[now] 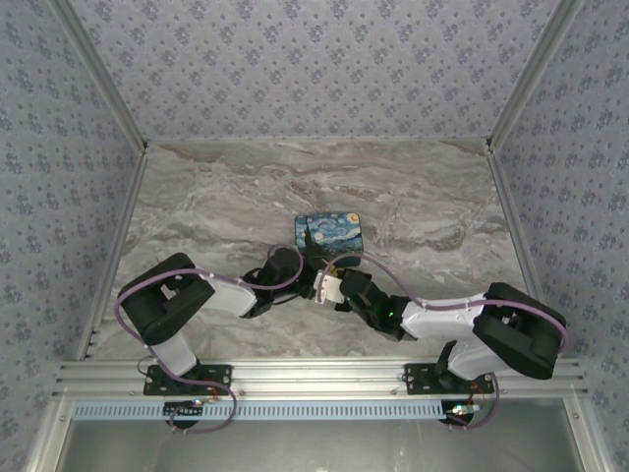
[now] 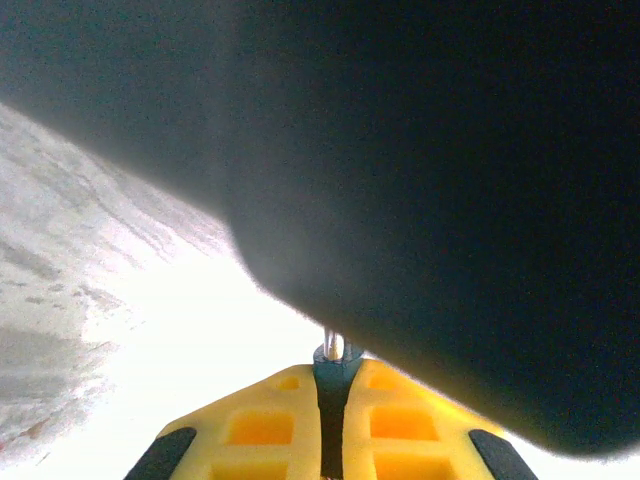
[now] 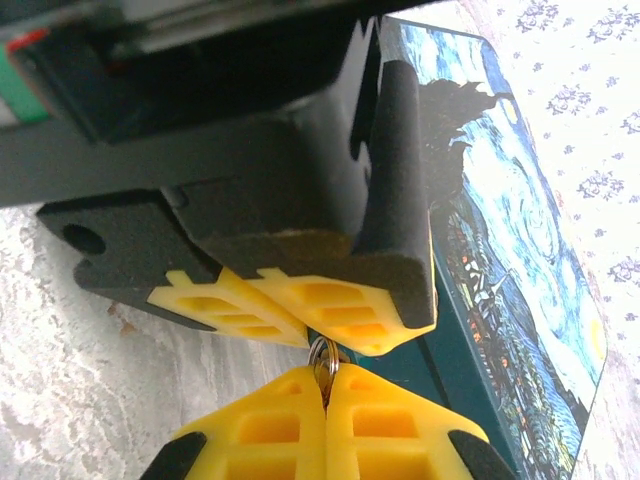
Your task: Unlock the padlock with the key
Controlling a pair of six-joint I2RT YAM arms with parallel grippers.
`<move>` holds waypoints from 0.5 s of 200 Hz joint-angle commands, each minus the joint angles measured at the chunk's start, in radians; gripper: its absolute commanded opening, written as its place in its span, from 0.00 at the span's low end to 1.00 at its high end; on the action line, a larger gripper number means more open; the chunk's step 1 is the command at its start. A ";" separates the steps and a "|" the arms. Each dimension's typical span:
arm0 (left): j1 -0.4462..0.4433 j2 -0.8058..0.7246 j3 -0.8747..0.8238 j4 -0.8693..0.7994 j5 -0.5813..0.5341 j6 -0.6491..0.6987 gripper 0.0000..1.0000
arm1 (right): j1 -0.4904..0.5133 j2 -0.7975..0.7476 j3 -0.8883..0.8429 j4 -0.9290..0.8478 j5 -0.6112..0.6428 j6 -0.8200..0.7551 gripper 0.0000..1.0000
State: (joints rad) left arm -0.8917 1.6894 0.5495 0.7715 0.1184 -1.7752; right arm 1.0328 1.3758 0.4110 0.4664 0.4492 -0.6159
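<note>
We see the left hand [image 2: 333,388] meet the right hand [image 3: 325,388] tip to tip beside the swirl-painted box [image 3: 520,260].
The left hand pinches the teal padlock [image 2: 338,364], long axis along its fingers, shackle [image 2: 330,346] pointing outward at the right hand, which is pressed together on a small metal loop [image 3: 320,354]; key or shackle, we cannot tell.

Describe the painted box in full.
The box is flat and rectangular with rounded corners, its top painted with swirling blue-and-yellow night sky and a dark tree shape, its side dark teal. It looks like a closed tin, lying flat on the marble table. The left end effector hangs close beside it; contact is unclear.
</note>
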 commanded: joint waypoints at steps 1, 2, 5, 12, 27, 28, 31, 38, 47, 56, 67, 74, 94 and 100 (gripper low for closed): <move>-0.004 0.001 0.013 0.001 0.027 -0.003 0.00 | 0.003 0.008 0.049 0.006 0.116 0.076 0.00; -0.003 0.001 0.013 0.001 0.027 -0.003 0.00 | 0.003 0.008 0.050 0.006 0.119 0.080 0.00; -0.003 0.001 0.013 0.001 0.028 -0.002 0.00 | 0.007 0.009 0.052 0.005 0.124 0.090 0.00; -0.003 0.001 0.012 0.002 0.027 -0.004 0.00 | 0.012 0.009 0.056 0.003 0.128 0.115 0.00; -0.003 0.001 0.012 0.003 0.026 -0.004 0.00 | 0.014 0.013 0.060 0.010 0.140 0.202 0.00; -0.003 0.001 0.012 0.003 0.025 -0.004 0.00 | 0.014 0.013 0.059 0.011 0.141 0.206 0.00; -0.003 0.001 0.012 0.003 0.026 -0.004 0.00 | 0.013 0.016 0.057 0.016 0.142 0.227 0.00; -0.003 0.001 0.011 0.003 0.026 -0.004 0.00 | 0.013 0.024 0.050 0.030 0.145 0.282 0.00; -0.003 0.000 0.010 0.003 0.027 -0.005 0.00 | 0.012 0.037 0.037 0.054 0.147 0.343 0.00; -0.003 0.000 0.009 0.004 0.024 -0.006 0.00 | 0.015 0.047 0.020 0.087 0.139 0.408 0.00; -0.003 -0.002 0.007 0.002 0.025 -0.006 0.00 | 0.014 0.056 0.002 0.122 0.119 0.482 0.00; -0.003 -0.003 0.005 0.002 0.023 -0.006 0.00 | 0.014 0.060 -0.008 0.143 0.102 0.522 0.00; -0.003 -0.005 0.003 0.002 0.020 -0.005 0.00 | 0.015 0.065 -0.023 0.178 0.060 0.621 0.00; -0.003 -0.005 0.003 0.002 0.019 -0.006 0.00 | 0.014 0.065 -0.030 0.191 0.054 0.649 0.00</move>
State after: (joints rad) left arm -0.8856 1.6894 0.5495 0.7799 0.1043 -1.7817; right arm 1.0546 1.4277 0.4038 0.5518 0.5030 -0.1776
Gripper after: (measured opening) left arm 0.079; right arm 0.053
